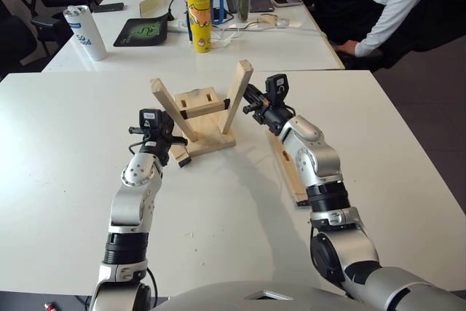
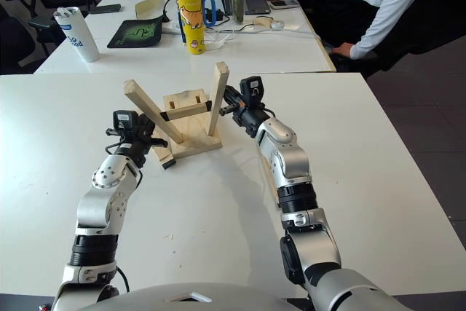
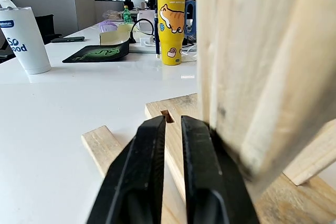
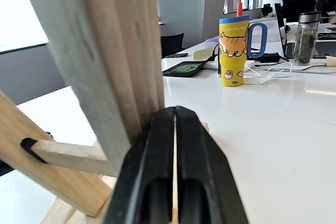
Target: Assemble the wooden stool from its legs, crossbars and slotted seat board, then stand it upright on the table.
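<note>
Left eye view, from the left: the left end effector (image 1: 173, 140), clenched almost shut on nothing, sits beside the middle of the left leg (image 1: 172, 108), which leans outward from the seat board (image 1: 211, 140) lying flat on the tabletop (image 1: 65, 143). A crossbar (image 1: 205, 111) bridges to the right leg (image 1: 238, 92), where the right end effector (image 1: 249, 100) presses, fingers clenched and empty. Neither leg looks gripped; a hard sideways push could pop the crossbar free or topple the splayed legs.
</note>
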Robot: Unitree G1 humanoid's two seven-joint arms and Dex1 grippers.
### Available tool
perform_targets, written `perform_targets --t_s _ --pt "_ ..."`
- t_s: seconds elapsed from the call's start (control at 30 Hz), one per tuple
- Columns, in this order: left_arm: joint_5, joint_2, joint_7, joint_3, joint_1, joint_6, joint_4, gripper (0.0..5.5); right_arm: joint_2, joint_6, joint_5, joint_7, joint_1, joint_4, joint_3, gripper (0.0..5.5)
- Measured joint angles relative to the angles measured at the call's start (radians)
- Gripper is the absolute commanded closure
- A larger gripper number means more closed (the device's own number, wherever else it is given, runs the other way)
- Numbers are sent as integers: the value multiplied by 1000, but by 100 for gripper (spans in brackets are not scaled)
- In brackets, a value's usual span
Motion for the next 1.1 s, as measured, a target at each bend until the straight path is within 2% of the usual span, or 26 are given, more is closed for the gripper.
perform_targets --t_s 0.23,0.37,0.53,0.63,0.7,0.83,0.93,1.1 --pt "15 26 -20 18 -45 -4 51 548 19 39 0 -29 29 -61 16 550" --pt "14 40 -2 92 -54 -22 108 548 59 2 -9 -143 23 -29 -29 550" --pt "32 87 117 279 3 -34 202 548 -16 -71 -82 -460 -7 193 -238 550" --pt "37 95 129 300 3 -46 205 548 -57 -100 -135 -594 -16 276 -286 550" --pt "32 74 80 210 -4 -17 136 548 -36 -104 -139 -573 -21 276 -255 550" --pt "-25 -61 28 0 -35 104 -51 548 118 -49 -99 -346 -1 72 25 550" --pt "-20 -56 49 6 36 200 -113 548 115 -8 -98 -266 63 -91 118 550" --pt "-23 -49 18 -9 70 243 -103 548 104 151 -90 -242 37 -43 103 550"
